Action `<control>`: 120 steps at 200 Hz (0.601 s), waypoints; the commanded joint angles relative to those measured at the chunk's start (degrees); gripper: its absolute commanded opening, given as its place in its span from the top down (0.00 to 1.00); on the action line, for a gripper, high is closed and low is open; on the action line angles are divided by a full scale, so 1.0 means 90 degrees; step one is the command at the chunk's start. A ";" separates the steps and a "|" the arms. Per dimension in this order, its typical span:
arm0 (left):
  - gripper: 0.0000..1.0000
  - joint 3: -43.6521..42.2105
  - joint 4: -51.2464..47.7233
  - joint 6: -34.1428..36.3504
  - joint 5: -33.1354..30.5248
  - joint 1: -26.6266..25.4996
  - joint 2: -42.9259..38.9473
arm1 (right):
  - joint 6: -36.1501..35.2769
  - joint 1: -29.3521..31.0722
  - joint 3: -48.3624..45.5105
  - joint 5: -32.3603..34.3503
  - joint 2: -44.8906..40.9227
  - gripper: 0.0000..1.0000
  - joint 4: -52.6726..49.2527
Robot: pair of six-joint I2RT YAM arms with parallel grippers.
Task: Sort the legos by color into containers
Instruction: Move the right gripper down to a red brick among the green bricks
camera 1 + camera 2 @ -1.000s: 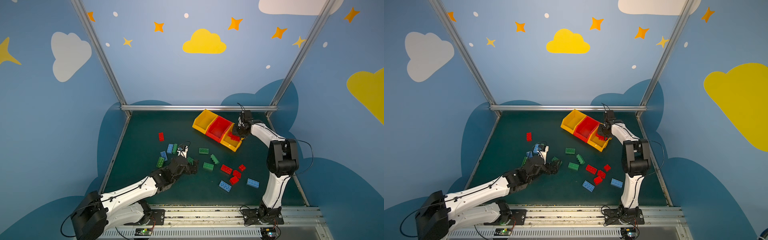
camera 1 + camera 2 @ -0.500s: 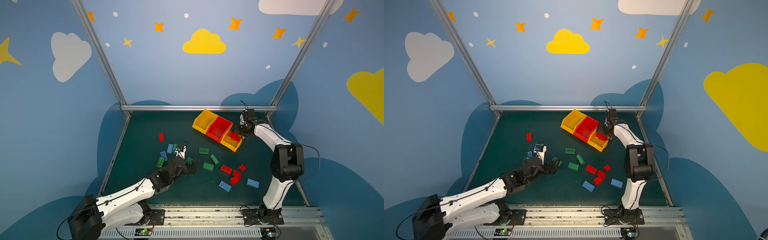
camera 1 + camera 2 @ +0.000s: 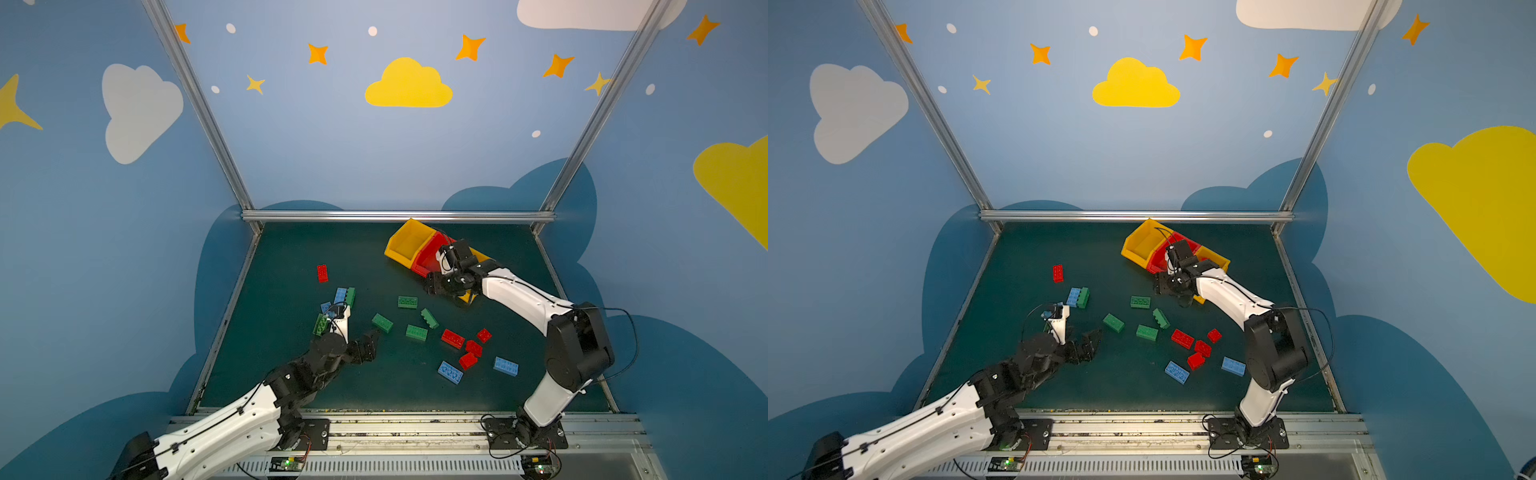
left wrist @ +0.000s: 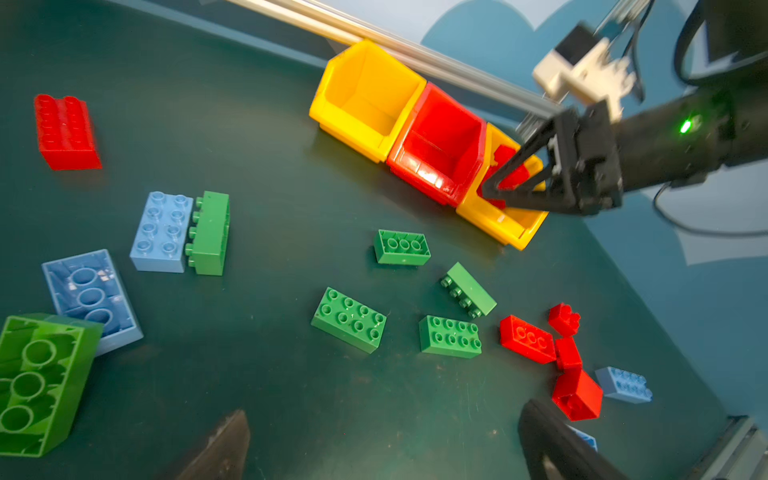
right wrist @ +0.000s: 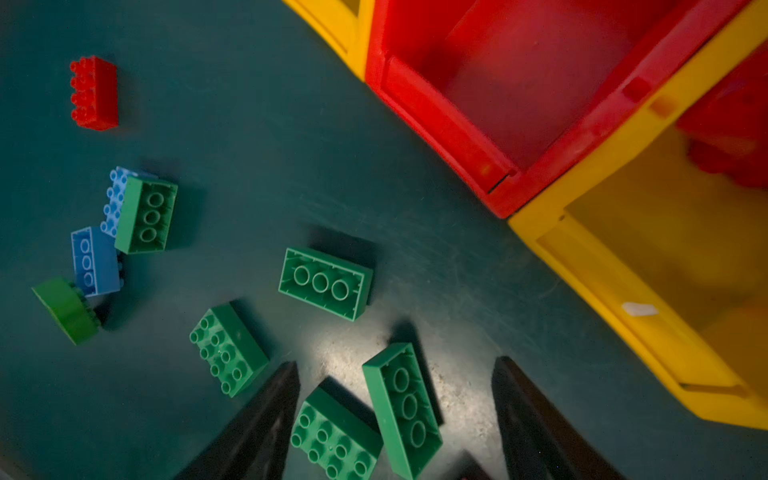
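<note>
The left arm (image 3: 232, 424) and right arm (image 3: 519, 294) are white-shelled and black-jointed, the right hand (image 4: 490, 192) black.

Right tool (image 5: 395, 362) opened, moved off yellow bin (image 4: 521, 235)

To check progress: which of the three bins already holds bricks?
The yellow bin by the right hand: red bricks lie in it. The red bin and the other yellow bin are empty.

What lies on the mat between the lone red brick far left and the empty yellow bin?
Nothing: only bare mat separates the lone red brick from the empty yellow bin. The left wrist view shows it plainly, and both top views agree.
</note>
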 commanded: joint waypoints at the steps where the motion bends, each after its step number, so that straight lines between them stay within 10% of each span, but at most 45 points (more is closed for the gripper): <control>1: 0.00 -0.0162 -0.0346 -0.0133 -0.0148 -0.0001 -0.0402 | 0.0099 0.0162 -0.0151 0.0152 -0.0074 0.29 -0.0148; 120: 0.00 -0.0358 -0.0026 -0.0182 0.0096 -0.0002 -0.0312 | -0.0168 0.0353 -0.2070 0.0636 -0.1186 0.23 -0.0434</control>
